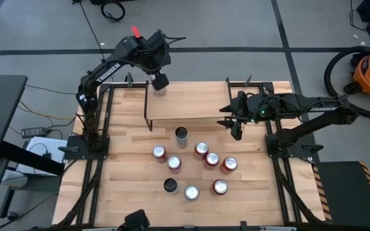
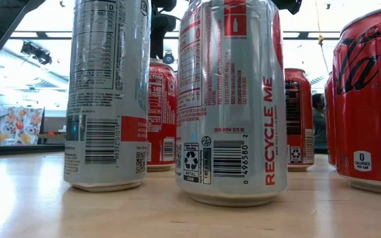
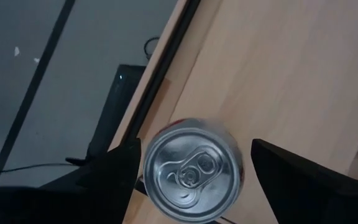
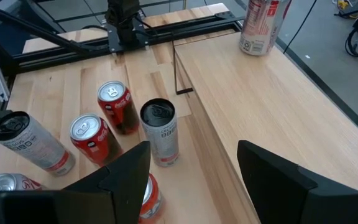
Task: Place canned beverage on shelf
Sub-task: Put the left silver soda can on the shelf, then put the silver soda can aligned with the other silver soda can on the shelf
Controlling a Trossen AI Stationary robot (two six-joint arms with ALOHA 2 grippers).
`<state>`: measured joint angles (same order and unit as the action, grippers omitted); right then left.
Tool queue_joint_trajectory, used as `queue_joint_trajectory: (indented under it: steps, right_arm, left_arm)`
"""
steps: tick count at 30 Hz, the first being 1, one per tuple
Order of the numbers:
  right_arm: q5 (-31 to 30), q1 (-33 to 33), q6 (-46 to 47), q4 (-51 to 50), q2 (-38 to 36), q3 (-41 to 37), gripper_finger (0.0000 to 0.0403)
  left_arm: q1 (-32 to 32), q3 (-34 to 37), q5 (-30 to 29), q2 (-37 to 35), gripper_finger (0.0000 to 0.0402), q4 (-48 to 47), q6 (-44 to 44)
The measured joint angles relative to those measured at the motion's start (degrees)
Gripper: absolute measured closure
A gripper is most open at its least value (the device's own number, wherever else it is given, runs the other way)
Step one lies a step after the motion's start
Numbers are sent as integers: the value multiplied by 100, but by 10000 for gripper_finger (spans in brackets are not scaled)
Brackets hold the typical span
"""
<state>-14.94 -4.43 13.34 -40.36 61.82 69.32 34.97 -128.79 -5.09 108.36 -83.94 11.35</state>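
A silver and red can (image 3: 191,171) stands upright on its base on the light-wood shelf (image 1: 204,102), near the shelf's far left corner. It also shows in the right wrist view, can (image 4: 263,25). My left gripper (image 3: 196,144) hangs over it, open, with one finger on each side of the can's top and a thin gap at both sides. My right gripper (image 1: 236,131) waits open by the shelf's near right corner, with nothing between its fingers (image 4: 129,168).
Several cans stand on the table in front of the shelf: red ones (image 1: 201,150), a tall silver one with a dark top (image 1: 181,136) by the shelf's near edge, and a dark-topped one (image 1: 170,185). The low view is filled by cans (image 2: 230,99) close by.
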Motion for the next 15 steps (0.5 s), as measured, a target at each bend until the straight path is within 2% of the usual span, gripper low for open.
queue_joint_trajectory:
  steps: [9, 15]
  right_arm:
    - [4, 0, -7, -27, 0, 0, 152]
    - [3, 0, -152, -47, 0, 0, 152]
  left_arm:
    - [-166, -450, 60, -11, 85, 32, -313]
    - [-639, -626, 968, -15, 86, 32, -1070]
